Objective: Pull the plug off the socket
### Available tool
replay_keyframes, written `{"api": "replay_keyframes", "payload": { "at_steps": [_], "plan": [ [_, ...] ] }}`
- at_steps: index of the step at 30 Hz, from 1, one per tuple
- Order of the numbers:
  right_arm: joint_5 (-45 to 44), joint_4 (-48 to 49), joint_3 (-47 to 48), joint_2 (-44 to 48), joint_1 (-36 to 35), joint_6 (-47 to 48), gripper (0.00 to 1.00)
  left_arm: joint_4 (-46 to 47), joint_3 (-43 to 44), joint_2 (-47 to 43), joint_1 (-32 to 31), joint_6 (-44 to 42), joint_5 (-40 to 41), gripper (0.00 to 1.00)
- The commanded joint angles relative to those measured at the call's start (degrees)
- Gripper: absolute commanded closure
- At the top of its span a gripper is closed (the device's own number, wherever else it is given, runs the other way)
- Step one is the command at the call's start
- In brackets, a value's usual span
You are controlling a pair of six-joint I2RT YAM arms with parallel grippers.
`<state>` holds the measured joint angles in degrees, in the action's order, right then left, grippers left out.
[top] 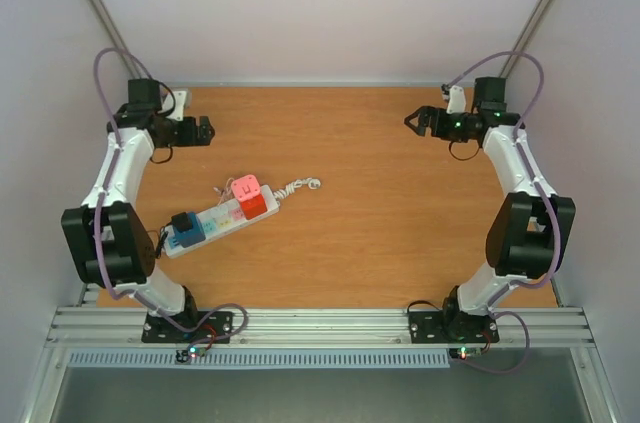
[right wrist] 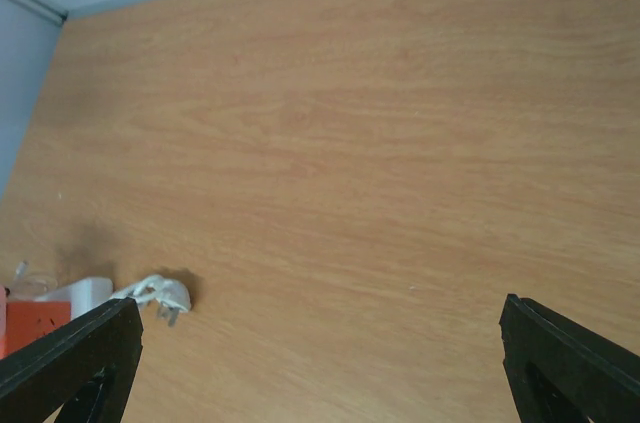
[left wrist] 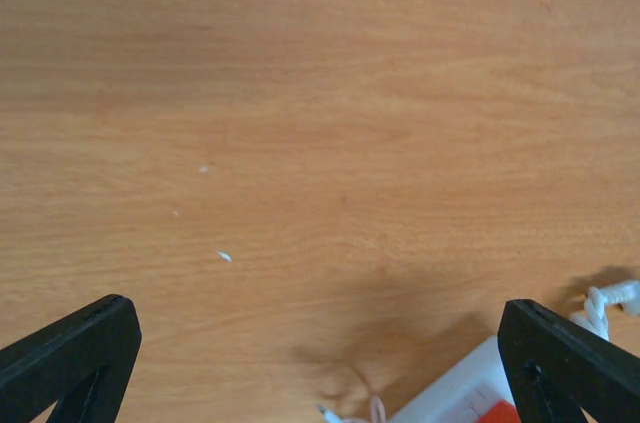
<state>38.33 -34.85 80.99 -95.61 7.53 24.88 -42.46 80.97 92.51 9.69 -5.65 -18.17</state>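
Observation:
The socket (top: 222, 216), a long white strip with pastel faces, lies slanted on the left half of the wooden table (top: 400, 223). A red-pink plug block (top: 248, 195) stands in its far end and a dark blue plug (top: 186, 229) in its near end. Its curly white cord (top: 300, 185) ends in a loose white plug (right wrist: 160, 293). My left gripper (top: 205, 131) hangs open behind the strip, apart from it. The strip's corner (left wrist: 450, 393) and a bit of the red block (left wrist: 500, 411) show at the left wrist view's lower edge. My right gripper (top: 415, 123) is open at the far right.
The white mount on my left wrist shows at the table's back left corner. Grey walls close the back and sides. An aluminium rail (top: 320, 323) runs along the near edge by the arm bases. A thin cable (top: 222, 190) loops beside the strip.

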Motion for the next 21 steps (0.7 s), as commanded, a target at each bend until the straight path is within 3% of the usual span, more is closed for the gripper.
{"api": "replay_keyframes", "payload": {
  "at_steps": [1,10,21],
  "plan": [
    [-3.76,5.53,-3.16,3.61,-4.61,0.78,0.01,5.15,-4.17,-4.83,-3.30,4.63,5.06,0.00],
    [-2.23,9.61,-3.41,3.86,-14.15,6.53,0.01,8.22,-10.00,-10.72,-6.70,7.88,8.02,0.00],
    [2.28,6.75,6.07,-5.17,-26.66,19.29,0.02,10.57,-14.12,-15.36,1.18,6.86,-9.40,0.00]
  ]
}}
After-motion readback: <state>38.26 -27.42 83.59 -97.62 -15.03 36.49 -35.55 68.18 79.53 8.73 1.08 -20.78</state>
